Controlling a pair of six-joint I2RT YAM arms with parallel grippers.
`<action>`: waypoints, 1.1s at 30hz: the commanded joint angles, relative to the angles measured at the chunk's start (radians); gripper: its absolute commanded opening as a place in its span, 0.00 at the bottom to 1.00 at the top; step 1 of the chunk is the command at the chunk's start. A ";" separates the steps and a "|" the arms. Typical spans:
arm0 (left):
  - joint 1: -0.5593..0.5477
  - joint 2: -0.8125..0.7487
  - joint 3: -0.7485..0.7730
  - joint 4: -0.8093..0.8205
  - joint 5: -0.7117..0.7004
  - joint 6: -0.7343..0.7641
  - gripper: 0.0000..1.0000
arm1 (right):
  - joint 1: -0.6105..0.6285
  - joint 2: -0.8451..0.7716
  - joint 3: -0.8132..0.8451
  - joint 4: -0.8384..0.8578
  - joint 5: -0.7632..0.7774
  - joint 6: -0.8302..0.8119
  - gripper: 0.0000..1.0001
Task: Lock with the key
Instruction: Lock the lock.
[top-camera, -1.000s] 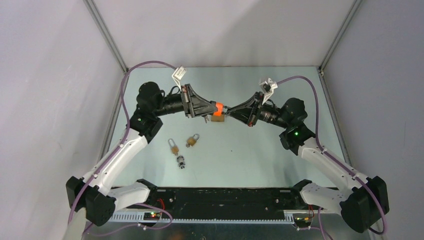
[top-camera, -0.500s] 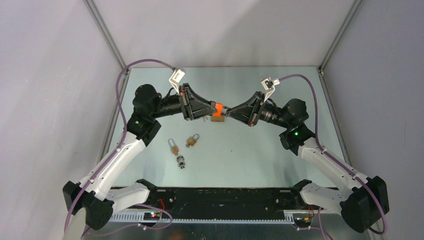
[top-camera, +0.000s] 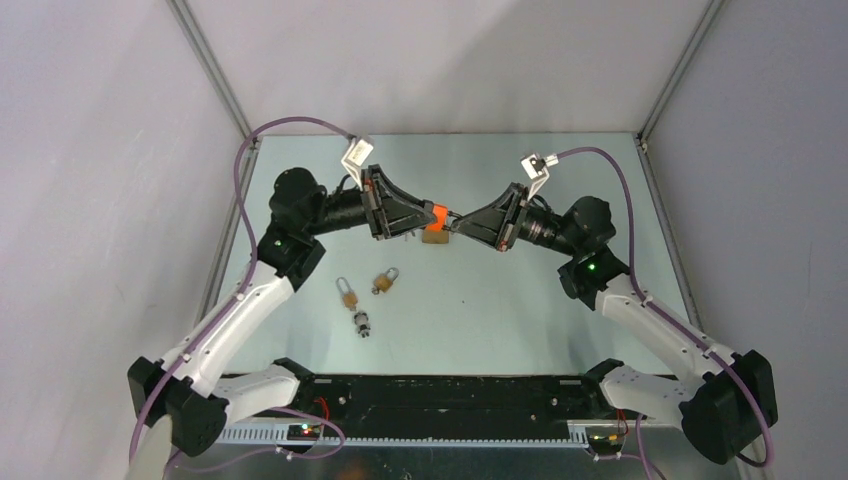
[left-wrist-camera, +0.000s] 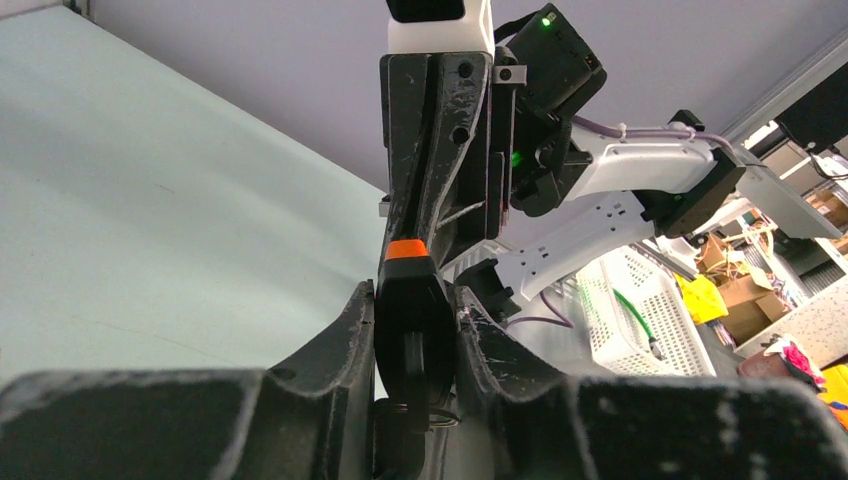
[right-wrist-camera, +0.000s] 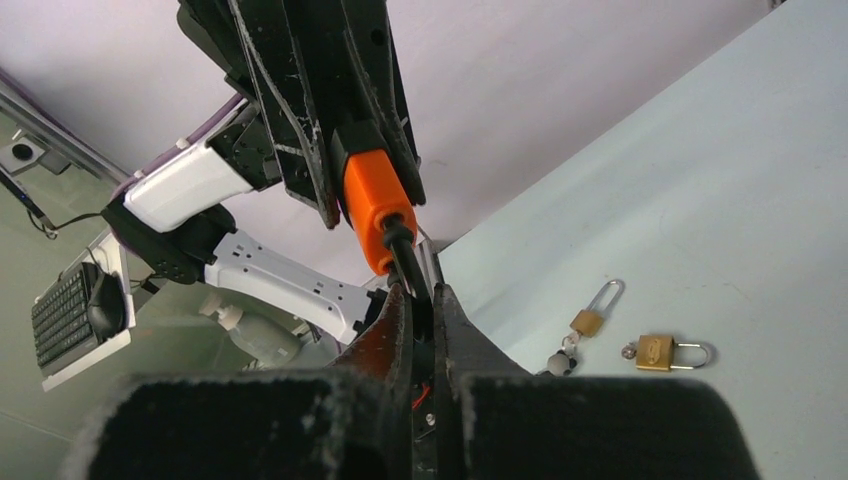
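Shows left gripper and right gripper clamped nose to nose on one orange-and-black piece, reveals only from the top a brass padlock lying on the table beneath, and leaves two spare padlocks and a key bunch lying apart on the table.

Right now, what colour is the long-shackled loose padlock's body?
The small metal padlock has a brass-gold body; clearest in right wrist view.
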 joint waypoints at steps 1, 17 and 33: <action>-0.080 0.050 -0.027 -0.027 -0.046 0.052 0.00 | 0.074 0.023 0.057 0.103 0.053 -0.007 0.00; -0.166 0.106 -0.122 -0.029 -0.194 0.091 0.00 | 0.156 0.042 0.096 0.202 0.109 0.003 0.00; -0.274 0.130 -0.226 0.012 -0.280 0.093 0.00 | 0.165 0.027 0.100 0.344 0.168 0.050 0.00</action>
